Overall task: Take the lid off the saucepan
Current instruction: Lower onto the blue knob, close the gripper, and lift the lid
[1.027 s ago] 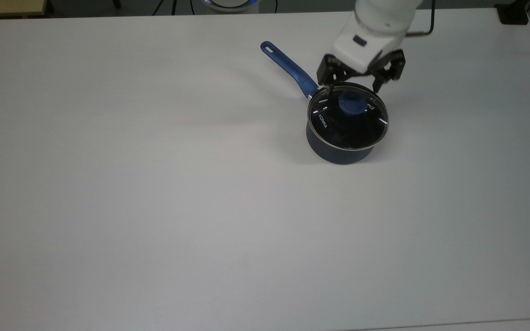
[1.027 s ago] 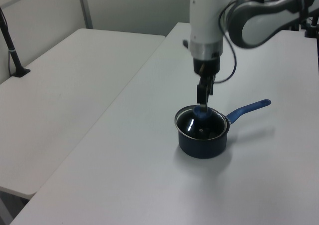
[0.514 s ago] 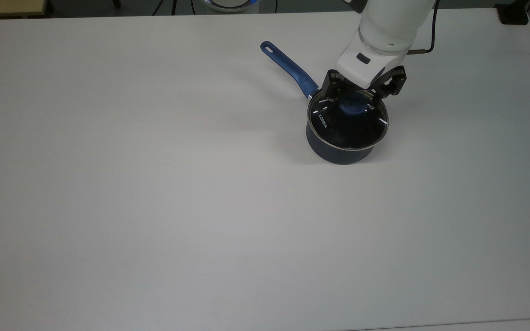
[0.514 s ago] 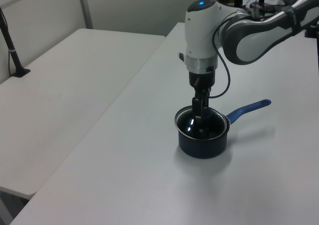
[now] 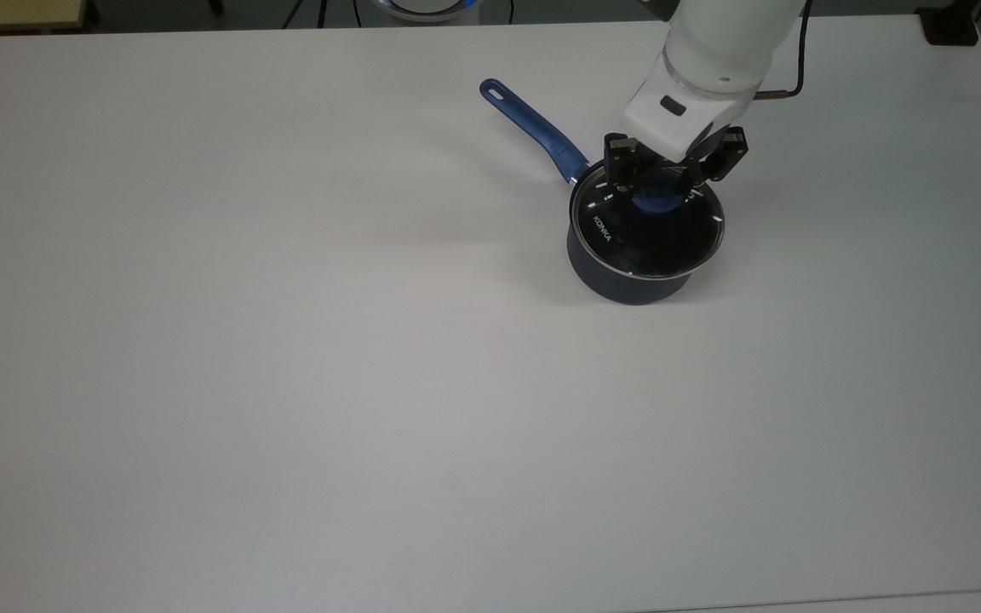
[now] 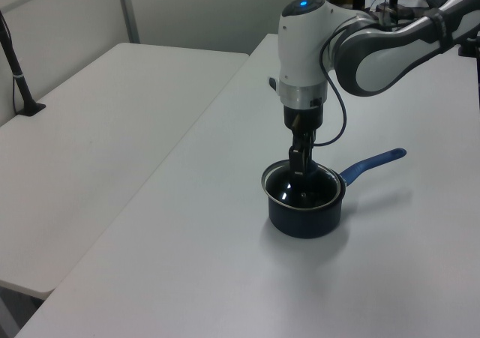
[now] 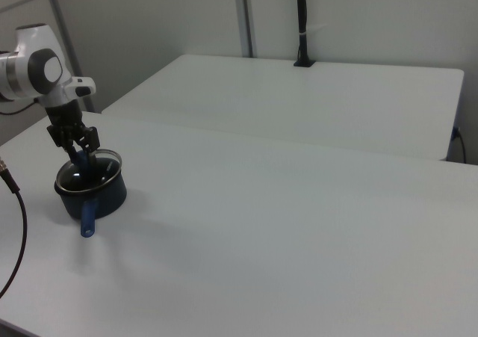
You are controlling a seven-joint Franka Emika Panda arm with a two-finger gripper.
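On the white table, I saw my gripper clamped on the round glass lid's blue knob, atop the navy saucepan.

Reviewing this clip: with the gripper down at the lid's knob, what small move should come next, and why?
Probably a short straight lift. In the top view the gripper looks closed around the blue knob, while the lid seems to sit on the saucepan. Rising vertically should free the lid without dragging the pan by its handle across the table.
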